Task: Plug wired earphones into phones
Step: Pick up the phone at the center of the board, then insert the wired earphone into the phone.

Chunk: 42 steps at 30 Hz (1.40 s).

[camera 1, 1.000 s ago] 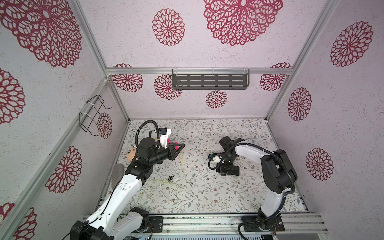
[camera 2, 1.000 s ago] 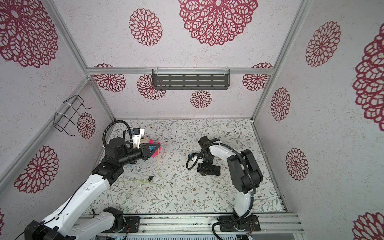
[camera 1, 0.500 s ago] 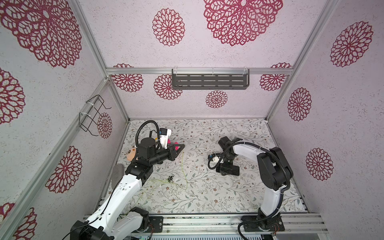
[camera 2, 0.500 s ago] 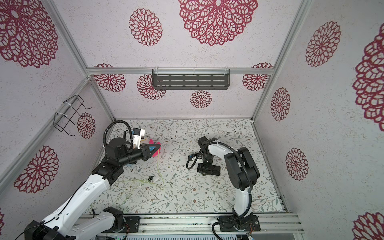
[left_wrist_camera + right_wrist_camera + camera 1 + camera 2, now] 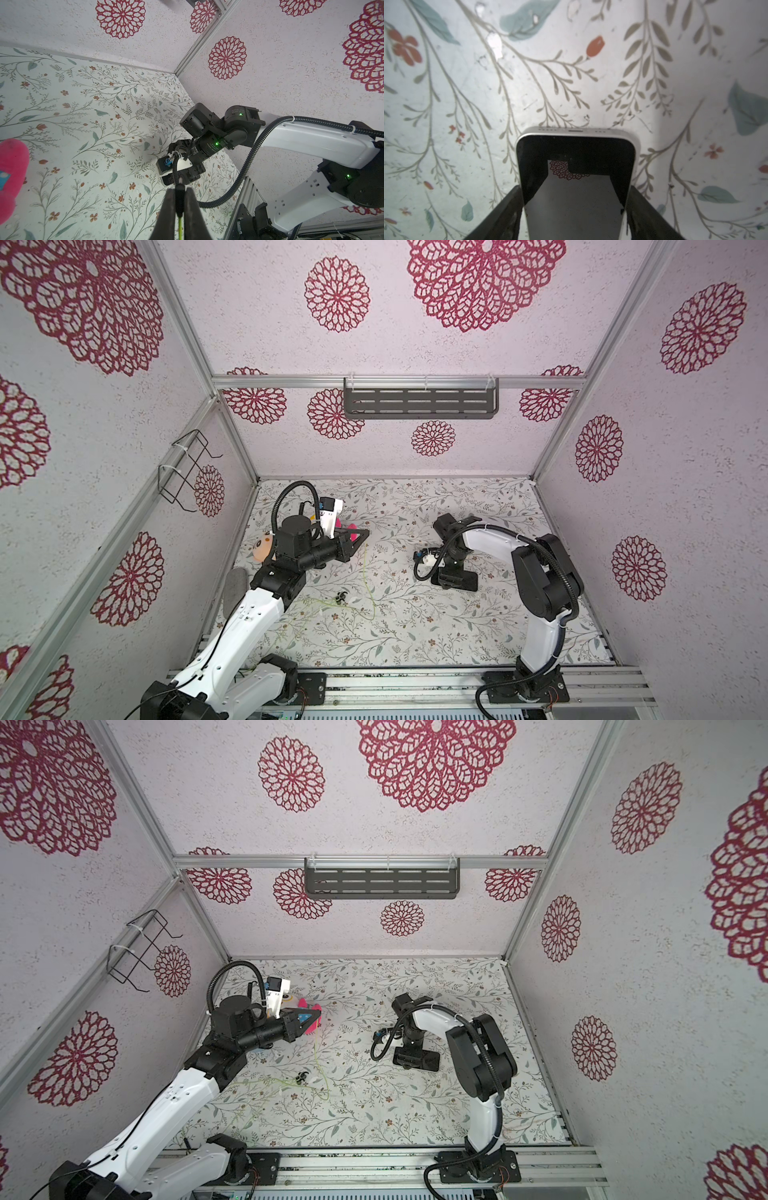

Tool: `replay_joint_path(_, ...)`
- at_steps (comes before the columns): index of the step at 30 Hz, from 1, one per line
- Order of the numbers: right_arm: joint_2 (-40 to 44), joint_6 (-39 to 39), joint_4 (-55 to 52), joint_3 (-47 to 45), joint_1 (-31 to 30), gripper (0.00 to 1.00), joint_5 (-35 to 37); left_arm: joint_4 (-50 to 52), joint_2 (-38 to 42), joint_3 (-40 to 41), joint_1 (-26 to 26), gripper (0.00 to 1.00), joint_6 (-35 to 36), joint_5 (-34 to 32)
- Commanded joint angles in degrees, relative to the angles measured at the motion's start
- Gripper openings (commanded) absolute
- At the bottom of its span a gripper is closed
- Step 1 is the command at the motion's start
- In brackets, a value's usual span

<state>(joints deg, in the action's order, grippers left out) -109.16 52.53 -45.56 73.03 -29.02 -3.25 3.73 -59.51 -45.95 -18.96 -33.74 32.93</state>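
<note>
The left gripper (image 5: 180,190) is clamped on the plug (image 5: 179,194), aloft and well apart from the phone (image 5: 577,149), which lies on the desk (image 5: 467,83), seemingly pinched by the right gripper (image 5: 575,190); plugging in remains.

1. Both top views are bright, evenly lit and sharp.
2. The arms (image 5: 257,614) throw only soft, faint shadows on the floor (image 5: 415,635).
3. Left wrist view: the left gripper (image 5: 180,192) and earphones (image 5: 180,225) are blurred, close to the lens.
4. Right wrist view: the glossy phone (image 5: 577,199) mirrors a wall flower (image 5: 563,170); shadow dims the floor beside it.
</note>
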Motion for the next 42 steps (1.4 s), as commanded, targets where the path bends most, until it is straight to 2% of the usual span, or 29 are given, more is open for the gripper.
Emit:
replay_joint_path(1,3.07,1.34,1.27,-1.60,-0.48,0.68,-1.72,0.52,0.19,-0.89,0.57,0.00,1.17,-0.11)
replay_joint_path(8,10.62,0.69,9.60,-6.21,-0.44,0.67,-5.80,1.55,0.28,-0.94,0.51,0.00,1.96,-1.84)
replay_joint_path(14,21.53,-1.98,20.88,-13.61,-0.60,0.66,-11.32,0.59,-0.73,-0.89,-1.00,0.00,1.21,-2.31)
replay_joint_path(22,34.71,-3.88,34.46,-22.84,-2.55,0.66,-16.87,1.13,-2.35,-2.03,-11.07,0.00,0.87,-13.64)
replay_joint_path(32,43.33,-5.41,44.69,-27.76,-5.03,0.65,-20.14,0.11,-6.15,-4.38,-21.06,0.00,-0.83,-26.19)
replay_joint_path(36,44.62,-6.08,46.04,-27.64,-6.04,0.66,-19.57,-0.21,-8.64,-5.60,-23.88,0.00,-1.24,-27.90)
replay_joint_path(42,44.50,-7.70,47.14,-27.34,-7.34,0.66,-17.03,-1.60,-10.41,-6.20,-25.47,0.00,-1.42,-28.84)
